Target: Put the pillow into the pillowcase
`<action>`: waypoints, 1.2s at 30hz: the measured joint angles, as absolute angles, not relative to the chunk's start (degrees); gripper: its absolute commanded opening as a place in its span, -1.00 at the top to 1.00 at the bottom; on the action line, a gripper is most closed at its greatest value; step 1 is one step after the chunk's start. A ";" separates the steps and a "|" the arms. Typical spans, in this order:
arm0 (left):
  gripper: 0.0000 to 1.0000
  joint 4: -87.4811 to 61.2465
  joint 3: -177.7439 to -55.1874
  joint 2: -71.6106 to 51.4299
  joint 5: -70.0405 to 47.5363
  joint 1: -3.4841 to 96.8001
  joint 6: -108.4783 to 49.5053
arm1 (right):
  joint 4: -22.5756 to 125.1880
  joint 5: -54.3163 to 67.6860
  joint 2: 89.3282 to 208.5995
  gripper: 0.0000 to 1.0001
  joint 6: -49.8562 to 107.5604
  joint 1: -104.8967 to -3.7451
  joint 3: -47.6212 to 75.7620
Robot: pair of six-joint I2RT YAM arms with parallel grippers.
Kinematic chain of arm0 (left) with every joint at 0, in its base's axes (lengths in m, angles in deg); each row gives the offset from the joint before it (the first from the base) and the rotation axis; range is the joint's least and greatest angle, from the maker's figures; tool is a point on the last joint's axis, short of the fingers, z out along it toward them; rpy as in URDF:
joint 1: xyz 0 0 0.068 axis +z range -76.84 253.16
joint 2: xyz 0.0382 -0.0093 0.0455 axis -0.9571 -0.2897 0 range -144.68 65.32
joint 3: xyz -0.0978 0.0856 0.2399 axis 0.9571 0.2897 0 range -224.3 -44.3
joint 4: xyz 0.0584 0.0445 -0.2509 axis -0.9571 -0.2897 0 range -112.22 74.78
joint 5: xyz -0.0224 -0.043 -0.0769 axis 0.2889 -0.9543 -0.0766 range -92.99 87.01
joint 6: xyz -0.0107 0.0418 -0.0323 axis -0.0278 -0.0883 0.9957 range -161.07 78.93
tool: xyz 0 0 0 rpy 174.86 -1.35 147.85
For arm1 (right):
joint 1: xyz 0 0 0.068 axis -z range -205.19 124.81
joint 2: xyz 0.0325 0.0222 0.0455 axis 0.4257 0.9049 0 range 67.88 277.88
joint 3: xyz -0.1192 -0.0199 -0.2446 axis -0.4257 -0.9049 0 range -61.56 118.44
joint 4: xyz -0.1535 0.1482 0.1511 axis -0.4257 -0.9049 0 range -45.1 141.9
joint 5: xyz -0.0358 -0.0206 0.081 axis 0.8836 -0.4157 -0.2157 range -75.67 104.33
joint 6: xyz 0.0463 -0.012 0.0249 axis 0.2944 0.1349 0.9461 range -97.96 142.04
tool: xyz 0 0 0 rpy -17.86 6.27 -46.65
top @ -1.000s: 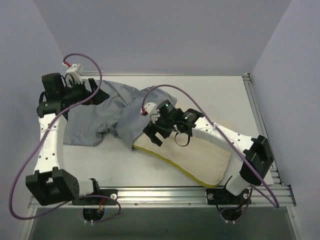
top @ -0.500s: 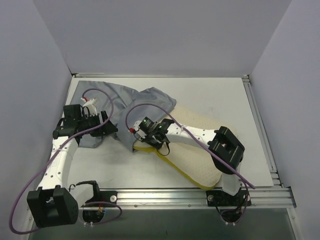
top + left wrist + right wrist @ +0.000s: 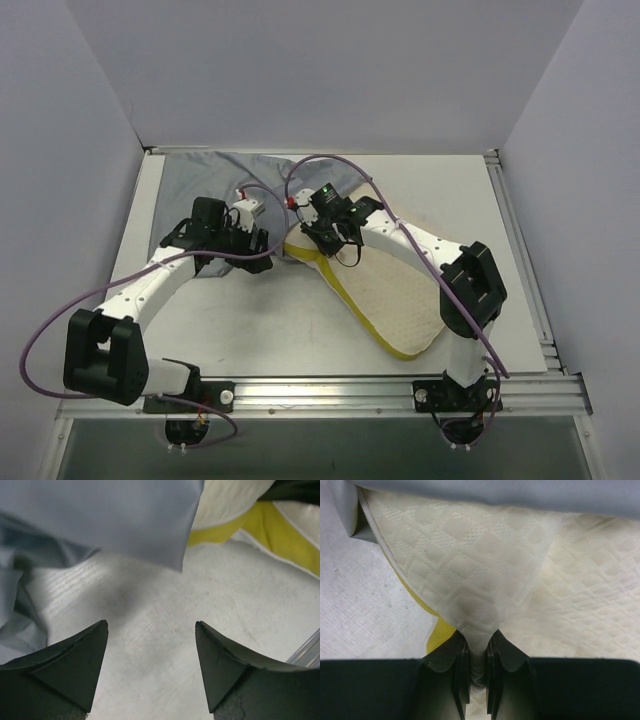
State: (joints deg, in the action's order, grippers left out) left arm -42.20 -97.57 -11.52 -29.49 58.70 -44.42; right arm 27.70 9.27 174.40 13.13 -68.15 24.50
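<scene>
Grey cloth of the pillowcase [image 3: 200, 180] lies bunched at the far left of the table [image 3: 300, 320]. The pillow [image 3: 400, 300] stretches from its hem toward the near right. The right gripper [image 3: 476, 647] is clenched on a thin fold of the quilted cover, a pinch that could slip free or merely crumple the pillow rather than drive it in. The left gripper [image 3: 151, 630] hangs released over bare table, grasping nothing, so the sack's mouth may sag shut. Both arms hide the opening from above, and I cannot tell how deep the pillow sits inside, if at all.
</scene>
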 measured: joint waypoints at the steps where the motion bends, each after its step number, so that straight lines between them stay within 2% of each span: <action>1: -0.54 -39.86 -97.20 -11.98 -28.68 57.37 -44.07 | 27.54 8.79 174.40 1.00 13.22 -68.35 24.52; 9: -0.30 -24.35 -96.61 -21.55 -23.90 51.31 -37.80 | 26.80 6.21 174.40 1.00 15.08 -67.65 25.77; 12: 0.27 -21.79 -96.24 -23.00 -22.54 51.11 -35.48 | 26.86 5.22 174.40 1.00 15.58 -66.78 25.81; 13: 0.54 -21.29 -96.02 -22.98 -22.50 51.14 -34.91 | 26.91 4.87 174.40 1.00 15.78 -66.47 25.81; 16: 0.77 -19.91 -95.85 -22.19 -24.18 51.05 -33.84 | 27.08 3.93 174.40 1.00 16.04 -66.12 25.81; 17: 0.97 -20.08 -95.93 -21.69 -25.38 50.96 -33.78 | 27.10 3.58 174.40 1.00 16.13 -66.10 25.79; 27: 1.00 -30.51 -105.35 -16.92 -39.07 45.56 -34.65 | 27.61 -1.79 175.47 1.00 21.98 -64.57 27.16; 34: 1.00 -38.86 -106.21 -14.82 -43.24 43.25 -40.49 | 30.89 -13.92 176.96 1.00 32.63 -60.31 29.00; 35: 1.00 -39.84 -105.66 -14.87 -43.61 43.25 -41.78 | 32.28 -15.69 176.81 0.94 33.98 -59.87 27.78; 36: 1.00 -41.37 -105.16 -15.00 -43.92 43.25 -43.39 | 33.60 -17.40 176.72 0.75 35.18 -59.72 26.36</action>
State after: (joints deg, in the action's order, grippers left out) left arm -41.37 -105.16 -15.00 -43.92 43.25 -43.39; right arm 33.60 -17.40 176.72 35.18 -59.72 26.36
